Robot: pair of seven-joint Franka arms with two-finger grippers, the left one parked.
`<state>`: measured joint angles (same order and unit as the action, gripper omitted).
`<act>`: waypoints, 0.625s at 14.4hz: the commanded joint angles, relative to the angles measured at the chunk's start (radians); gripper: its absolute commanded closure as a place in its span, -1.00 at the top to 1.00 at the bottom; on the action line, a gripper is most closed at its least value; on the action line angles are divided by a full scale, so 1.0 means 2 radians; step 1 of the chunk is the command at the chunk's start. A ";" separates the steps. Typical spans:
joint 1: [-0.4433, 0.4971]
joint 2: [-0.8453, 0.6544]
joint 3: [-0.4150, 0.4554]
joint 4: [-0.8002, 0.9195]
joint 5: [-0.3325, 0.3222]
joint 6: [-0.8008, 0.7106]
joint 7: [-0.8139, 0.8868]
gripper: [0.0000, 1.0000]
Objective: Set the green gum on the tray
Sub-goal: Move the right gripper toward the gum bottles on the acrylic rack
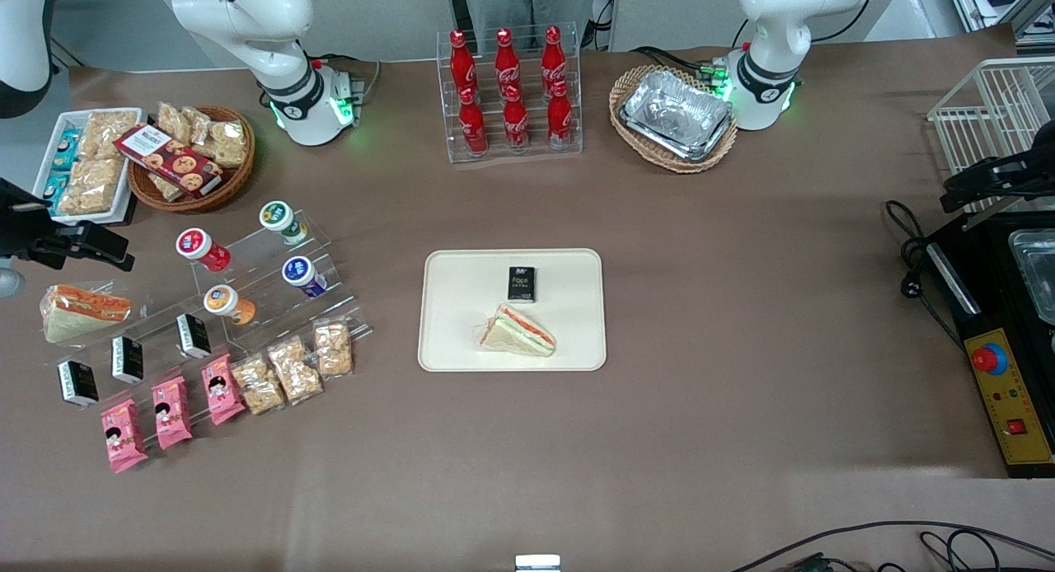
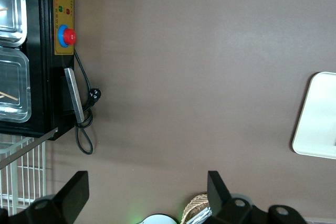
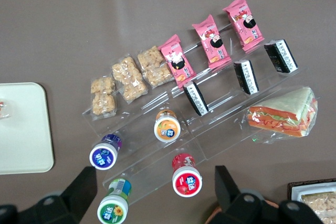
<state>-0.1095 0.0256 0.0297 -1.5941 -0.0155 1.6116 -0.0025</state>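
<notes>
Worktop (image 1: 742,325) surface is brown, matte and continuous, carrying every item on view. My end effector (image 3: 157,195) hangs above the clear stepped display rack (image 1: 272,288) at the working arm's end, fingers spread wide and holding nothing. Green gum (image 1: 278,218) lies on the rack's uppermost step, farthest from the front camera among the bottles, untouched; the wrist camera shows it (image 3: 113,209) between my open fingers. Red-lidded bottle (image 1: 200,247), blue-lidded bottle (image 1: 302,275) and orange-lidded bottle (image 1: 227,302) share the rack nearby. Tray (image 1: 449,341) sits mid-worktop, well apart from the rack, bearing a wrapped sandwich (image 1: 518,331) and a small black box (image 1: 521,283). Cola bottles (image 1: 511,90) stand in a clear holder farther from the front camera than the tray.
</notes>
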 commanded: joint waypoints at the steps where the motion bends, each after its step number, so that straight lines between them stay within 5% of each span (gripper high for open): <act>1: -0.002 0.001 0.000 0.005 0.009 0.004 0.000 1.00; 9: -0.001 0.001 0.001 0.001 0.027 -0.002 0.004 1.00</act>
<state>-0.1095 0.0257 0.0300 -1.5941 0.0086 1.6136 -0.0023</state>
